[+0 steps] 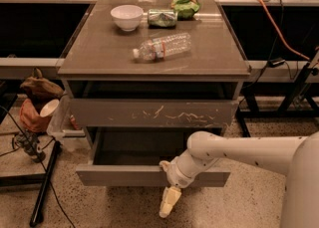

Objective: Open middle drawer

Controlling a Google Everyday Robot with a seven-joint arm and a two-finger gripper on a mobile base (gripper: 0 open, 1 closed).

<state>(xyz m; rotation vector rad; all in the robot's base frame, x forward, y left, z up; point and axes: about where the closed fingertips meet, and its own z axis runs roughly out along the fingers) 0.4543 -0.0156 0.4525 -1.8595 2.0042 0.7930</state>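
Observation:
The middle drawer (124, 175) has a plain grey-brown front and stands pulled out from the cabinet, with its dark inside showing behind the front. Above it is the taller front with white scratches (154, 113), which is pushed in. My gripper (168, 203) hangs at the right-middle of the open drawer's front, its cream tip pointing down below the lower edge. The white wrist (185, 168) rests against the front's top edge, and the arm comes in from the right.
On the cabinet top (99, 48) lie a plastic bottle (162, 46), a white bowl (126, 17), a green can (162, 18) and a green bag (185, 0). A brown bag with a cup (37, 103), a stand pole (45, 187) and cables are on the floor to the left.

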